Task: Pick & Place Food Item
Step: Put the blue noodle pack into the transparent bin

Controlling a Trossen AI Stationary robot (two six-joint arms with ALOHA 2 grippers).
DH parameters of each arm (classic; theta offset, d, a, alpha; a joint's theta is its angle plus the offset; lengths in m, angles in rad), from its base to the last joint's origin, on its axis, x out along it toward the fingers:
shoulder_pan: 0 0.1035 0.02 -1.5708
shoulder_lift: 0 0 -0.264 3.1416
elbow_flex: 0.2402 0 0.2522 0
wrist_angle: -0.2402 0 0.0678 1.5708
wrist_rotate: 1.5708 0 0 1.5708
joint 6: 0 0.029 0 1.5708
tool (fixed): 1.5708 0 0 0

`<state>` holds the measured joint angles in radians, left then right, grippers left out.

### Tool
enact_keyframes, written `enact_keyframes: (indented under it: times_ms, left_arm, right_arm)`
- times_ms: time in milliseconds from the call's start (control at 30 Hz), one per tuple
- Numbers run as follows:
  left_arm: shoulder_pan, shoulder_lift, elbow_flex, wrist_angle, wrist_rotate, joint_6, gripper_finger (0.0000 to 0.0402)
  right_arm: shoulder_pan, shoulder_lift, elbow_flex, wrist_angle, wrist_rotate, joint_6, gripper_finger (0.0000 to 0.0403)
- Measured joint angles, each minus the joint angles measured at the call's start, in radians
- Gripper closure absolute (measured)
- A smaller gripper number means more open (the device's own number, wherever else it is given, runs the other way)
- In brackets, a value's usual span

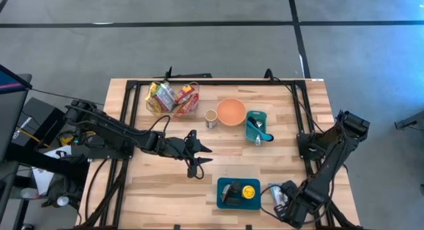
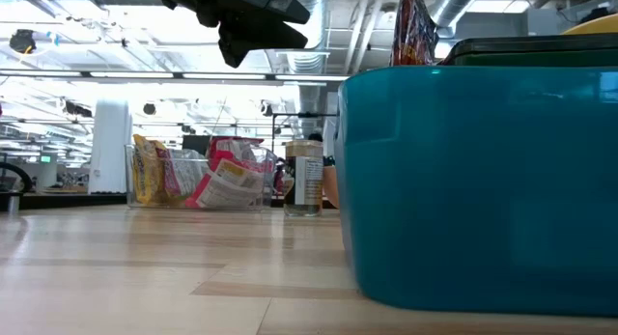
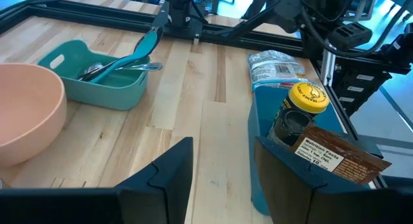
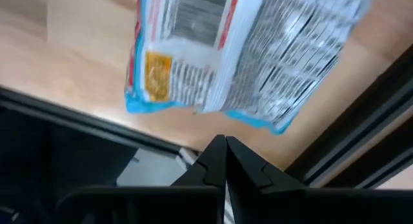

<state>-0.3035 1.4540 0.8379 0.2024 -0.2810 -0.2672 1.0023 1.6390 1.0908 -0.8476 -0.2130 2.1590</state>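
Silver-and-blue food packet (image 1: 275,193) lies flat at the table's (image 1: 165,190) near right edge, just beside the teal bin (image 1: 228,202); its long axis is not clear from above. Right gripper (image 1: 290,209) sits just past the packet at the table edge, jaws together, nothing held. Left gripper (image 1: 197,157) hovers mid-table, jaws apart, empty. Open wood surrounds it. Pink bowl (image 1: 231,111) and teal utensil tray (image 1: 256,126) stand behind.

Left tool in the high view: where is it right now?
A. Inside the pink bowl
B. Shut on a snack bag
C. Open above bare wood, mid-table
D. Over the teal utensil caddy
C: the left tool hovers open over the wooden table, holding nothing.
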Motion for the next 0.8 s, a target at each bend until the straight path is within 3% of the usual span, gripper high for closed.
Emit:
enact_keyframes:
  times_ms: [167,567,800]
  left_arm:
    - [0.000,0.000,0.000,0.000,-0.001,0.000,0.0244]
    - [0.000,0.000,0.000,0.000,-0.002,0.000,0.0244]
    - [0.000,0.000,0.000,0.000,-0.002,0.000,0.0244]
  right_arm:
    - [-0.004,0.000,0.000,-0.031,0.004,0.029,0.0387]
    - [0.027,0.002,0.000,-0.044,0.047,0.106,0.0259]
    - [0.068,0.003,0.000,-0.038,0.075,0.196,0.0248]
